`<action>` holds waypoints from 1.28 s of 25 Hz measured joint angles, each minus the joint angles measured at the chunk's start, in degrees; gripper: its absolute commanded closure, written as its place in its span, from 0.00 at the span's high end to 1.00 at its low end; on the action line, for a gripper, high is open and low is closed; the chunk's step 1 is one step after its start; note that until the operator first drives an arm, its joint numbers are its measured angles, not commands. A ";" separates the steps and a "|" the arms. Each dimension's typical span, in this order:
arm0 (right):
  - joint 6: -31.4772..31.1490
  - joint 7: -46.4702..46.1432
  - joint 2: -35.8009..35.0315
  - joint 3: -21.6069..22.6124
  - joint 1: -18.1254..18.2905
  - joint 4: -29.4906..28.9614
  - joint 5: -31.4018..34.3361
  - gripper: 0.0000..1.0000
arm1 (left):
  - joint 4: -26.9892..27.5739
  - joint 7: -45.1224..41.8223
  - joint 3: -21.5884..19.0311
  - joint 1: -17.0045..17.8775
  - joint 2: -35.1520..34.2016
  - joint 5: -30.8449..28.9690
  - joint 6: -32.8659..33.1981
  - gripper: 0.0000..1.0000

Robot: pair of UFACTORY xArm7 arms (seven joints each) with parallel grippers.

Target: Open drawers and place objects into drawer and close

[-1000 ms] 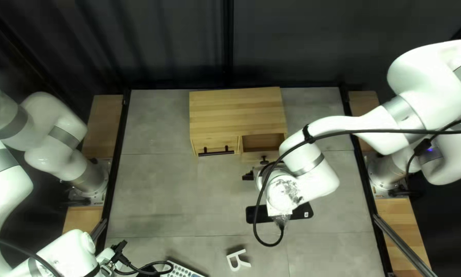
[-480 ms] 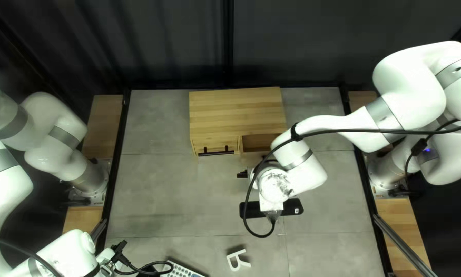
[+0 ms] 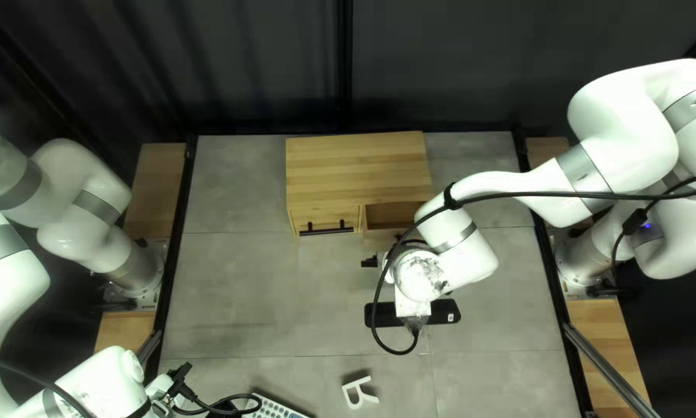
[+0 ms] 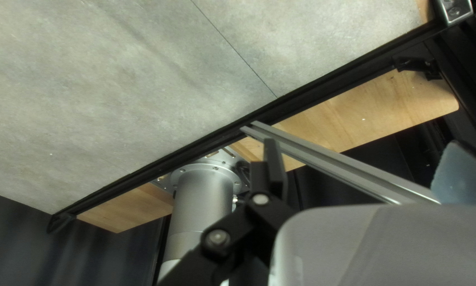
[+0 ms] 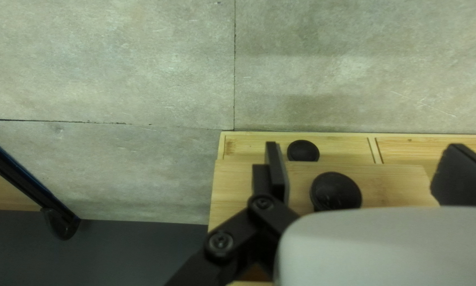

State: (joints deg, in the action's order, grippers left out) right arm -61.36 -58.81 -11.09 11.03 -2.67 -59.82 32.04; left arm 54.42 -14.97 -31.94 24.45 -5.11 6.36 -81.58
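since the previous frame, the right arm had been shifted slightly rightward. beyond the right gripper was set the wooden cabinet, its long axis laid left to right, its front turned nearward. both that and the left gripper were spread; a round knob was framed between the right one's fingers, ungripped.

Softly lit tabletop — dim curtain behind — small shadow beside the white letter.

One cabinet, two knobs, one letter
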 measured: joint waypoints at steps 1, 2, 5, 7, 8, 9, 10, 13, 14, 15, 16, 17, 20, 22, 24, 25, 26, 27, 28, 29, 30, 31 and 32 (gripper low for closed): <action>0.03 0.04 -0.01 -0.03 0.01 0.03 0.10 1.00 | 0.00 0.00 0.00 0.00 0.00 0.00 0.00 1.00; 0.04 0.09 -0.04 -0.07 0.02 0.05 0.21 1.00 | 0.00 0.00 0.00 0.00 0.00 0.00 0.00 1.00; 0.02 0.16 -0.15 -0.14 0.03 0.05 0.44 0.99 | 0.00 0.00 0.00 0.00 0.00 0.00 0.00 1.00; -0.02 0.16 -0.17 -0.18 0.04 0.04 0.54 0.97 | 0.00 0.00 0.00 0.00 0.00 0.00 0.00 1.00; -0.05 0.15 -0.17 -0.19 0.05 0.04 0.57 0.97 | 0.00 0.00 0.00 0.00 0.00 0.00 0.00 1.00; -0.08 0.15 -0.17 -0.20 0.05 0.04 0.60 0.95 | 0.00 0.00 0.00 0.00 0.00 0.00 0.00 1.00; -0.11 0.15 -0.18 -0.21 0.05 0.04 0.63 0.94 | 0.00 0.00 0.00 0.00 0.00 0.00 0.00 1.00; -0.16 0.23 -0.24 -0.25 0.05 0.02 0.71 0.92 | 0.00 0.00 0.00 0.00 0.00 0.00 0.00 1.00; -0.18 0.28 -0.25 -0.27 0.05 0.01 0.75 0.92 | 0.00 0.00 0.00 0.00 0.00 0.00 0.00 1.00; -0.21 0.31 -0.26 -0.28 0.06 0.00 0.78 0.91 | 0.00 0.00 0.00 0.00 0.00 0.00 0.00 1.00; -0.25 0.34 -0.26 -0.30 0.06 -0.02 0.82 0.91 | 0.00 0.00 0.00 0.00 0.00 0.00 0.00 1.00; -0.28 0.38 -0.27 -0.31 0.06 -0.03 0.88 0.89 | 0.00 0.00 0.00 0.00 0.00 0.00 0.00 1.00; -0.31 0.49 -0.34 -0.32 0.03 0.00 1.09 0.84 | 0.00 0.00 0.00 0.00 0.00 0.00 0.00 1.00; -0.32 0.56 -0.39 -0.33 -0.01 0.02 1.19 0.76 | 0.00 0.00 0.00 0.00 0.00 0.00 0.00 1.00; -0.34 0.66 -0.42 -0.32 -0.06 0.05 1.29 0.66 | 0.00 0.00 0.00 0.00 0.00 0.00 0.00 1.00; -0.35 0.71 -0.42 -0.31 -0.08 0.07 1.34 0.66 | 0.00 0.00 0.00 0.00 0.00 0.00 0.00 1.00; -0.35 0.75 -0.42 -0.31 -0.10 0.09 1.38 0.55 | 0.00 0.00 0.00 0.00 0.00 0.00 0.00 1.00; -0.35 0.80 -0.42 -0.31 -0.12 0.10 1.42 0.51 | 0.00 0.00 0.00 0.00 0.00 0.00 0.00 1.00; -0.35 0.86 -0.45 -0.31 -0.14 0.11 1.49 0.29 | 0.00 0.00 0.00 0.00 0.00 0.00 0.00 1.00; -0.34 0.90 -0.49 -0.31 -0.15 0.11 1.53 0.12 | 0.00 0.00 0.00 0.00 0.00 0.00 0.00 1.00; -0.33 0.95 -0.52 -0.31 -0.18 0.09 1.59 0.09 | 0.00 0.00 0.00 0.00 0.00 0.00 0.00 1.00; -0.33 0.99 -0.54 -0.30 -0.20 0.09 1.65 0.09 | 0.00 0.00 0.00 0.00 0.00 0.00 0.00 1.00; -0.33 1.03 -0.54 -0.30 -0.22 0.10 1.70 0.09 | 0.00 0.00 0.00 0.00 0.00 0.00 0.00 1.00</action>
State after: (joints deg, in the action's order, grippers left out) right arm -61.68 -57.78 -11.62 10.73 -2.89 -59.73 33.74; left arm 54.42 -14.97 -31.94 24.45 -5.11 6.36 -81.58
